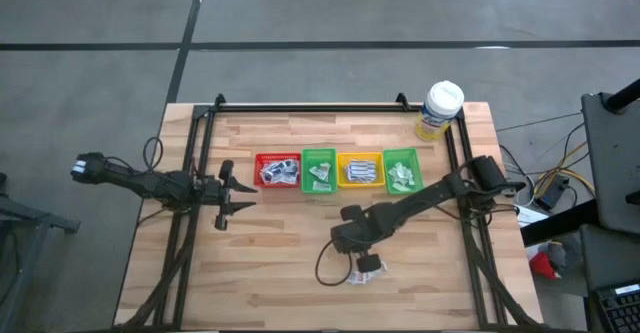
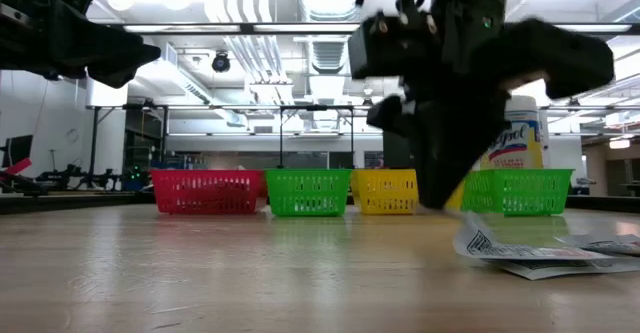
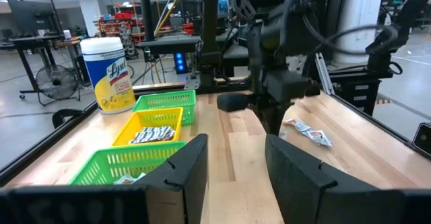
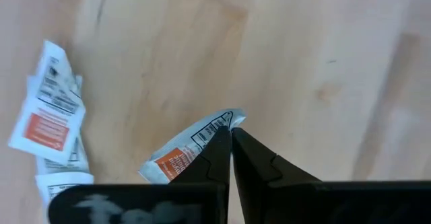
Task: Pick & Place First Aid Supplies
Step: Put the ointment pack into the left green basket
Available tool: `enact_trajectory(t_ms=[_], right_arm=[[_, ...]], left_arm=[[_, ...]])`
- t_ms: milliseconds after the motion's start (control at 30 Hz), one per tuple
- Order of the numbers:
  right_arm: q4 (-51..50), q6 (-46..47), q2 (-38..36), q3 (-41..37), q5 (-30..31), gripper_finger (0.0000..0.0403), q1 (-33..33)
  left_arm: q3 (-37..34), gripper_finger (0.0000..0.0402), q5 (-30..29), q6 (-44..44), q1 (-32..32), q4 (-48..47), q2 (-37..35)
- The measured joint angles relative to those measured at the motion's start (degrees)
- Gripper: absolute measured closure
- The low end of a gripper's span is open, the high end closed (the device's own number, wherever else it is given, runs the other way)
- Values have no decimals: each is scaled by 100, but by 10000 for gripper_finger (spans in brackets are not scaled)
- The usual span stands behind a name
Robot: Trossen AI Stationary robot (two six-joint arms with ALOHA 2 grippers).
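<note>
Table edges: a black rail frame (image 1: 205,163) is seen along the left, back and right sides of the wooden table (image 1: 280,283).
Open room: bare wood is seen across the front left; the bins are lined up near the back.
Right gripper (image 4: 231,138): fingers pressed together, pinching a white packet (image 4: 185,153) with orange print, low over the front centre.
Loose packets (image 4: 54,120): left lying just beside it.
Left gripper (image 1: 222,194): held spread by the left rail.
Red bin (image 1: 277,170): packets inside.
Green bin (image 1: 319,170): packets inside.
Yellow bin (image 1: 360,170): packets inside.
Second green bin (image 1: 402,170): packets inside.
Bottle (image 1: 440,110): stood upright at the back right corner.
</note>
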Motion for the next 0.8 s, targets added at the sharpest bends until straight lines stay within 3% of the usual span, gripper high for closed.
enact_trajectory(t_ms=[200,500,800], right_arm=[[68,80,-389,234,257,394,-37],[795,-646,-585,737,1888,394,-238],[957,-744,-585,1135,2839,394,-954]], left_arm=[[0,251,-39,2,2,7,0],[0,251,-37,2,4,17,0],[0,251,-37,50,4,20,1]])
